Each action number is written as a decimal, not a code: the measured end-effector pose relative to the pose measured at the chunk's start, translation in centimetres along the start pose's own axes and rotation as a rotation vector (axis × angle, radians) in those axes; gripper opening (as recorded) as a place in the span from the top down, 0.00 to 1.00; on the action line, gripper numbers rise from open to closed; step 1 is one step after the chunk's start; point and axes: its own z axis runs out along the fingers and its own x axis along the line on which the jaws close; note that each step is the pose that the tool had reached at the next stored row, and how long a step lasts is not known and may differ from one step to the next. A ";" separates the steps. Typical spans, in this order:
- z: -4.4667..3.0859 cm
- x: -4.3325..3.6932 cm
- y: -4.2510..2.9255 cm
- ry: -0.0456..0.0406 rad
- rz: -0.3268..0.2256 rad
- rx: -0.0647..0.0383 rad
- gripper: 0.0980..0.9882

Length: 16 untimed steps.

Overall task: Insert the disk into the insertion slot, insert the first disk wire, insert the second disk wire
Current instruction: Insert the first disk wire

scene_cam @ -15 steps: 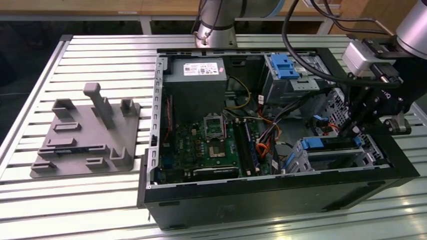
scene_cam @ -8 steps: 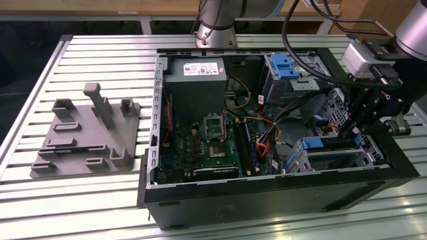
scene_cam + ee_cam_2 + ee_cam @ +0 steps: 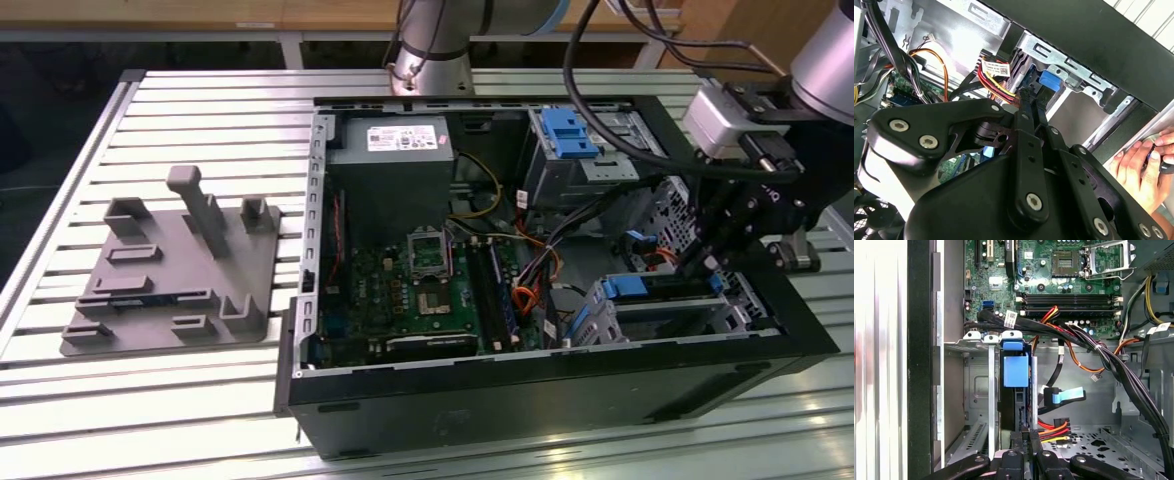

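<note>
Just ahead of the jaws, the disk (image 3: 1015, 371) stands in the insertion slot (image 3: 976, 390), its blue carrier tab at the far end and its rear edge touching or almost touching the gripper (image 3: 1026, 434). The jaws are drawn narrow, nearly together, and something thin seems to be pinched between them.

The main hazard, as I judge it, is the wiring. A power connector (image 3: 1054, 429) with red, orange and yellow leads lies just beside the jaws, and a data cable (image 3: 1066, 396) with a blue pull tab hangs a little beyond it. A sideways drift could snag either one or press a plug in crooked against the drive's pins. The thick black wire bundle (image 3: 1114, 360) runs farther to that same side and could catch on the finger links. In the second wrist view, a person's hand (image 3: 1139, 170) rests outside the case wall (image 3: 1094, 35), close to the linkage, so there is a pinch risk.

From above the computer case (image 3: 534, 390), the arm (image 3: 801, 60) bends its wrist down and dips the gripper inside, fingers aligned with the disk.
</note>
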 end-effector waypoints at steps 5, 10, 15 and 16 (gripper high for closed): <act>0.14 0.01 0.00 0.0000 0.000 0.000 0.92; 0.30 0.01 0.00 0.0000 0.000 0.000 0.92; 0.48 0.01 -0.01 0.0000 0.000 0.000 0.92; 0.53 0.01 -0.01 0.0000 0.000 0.000 0.92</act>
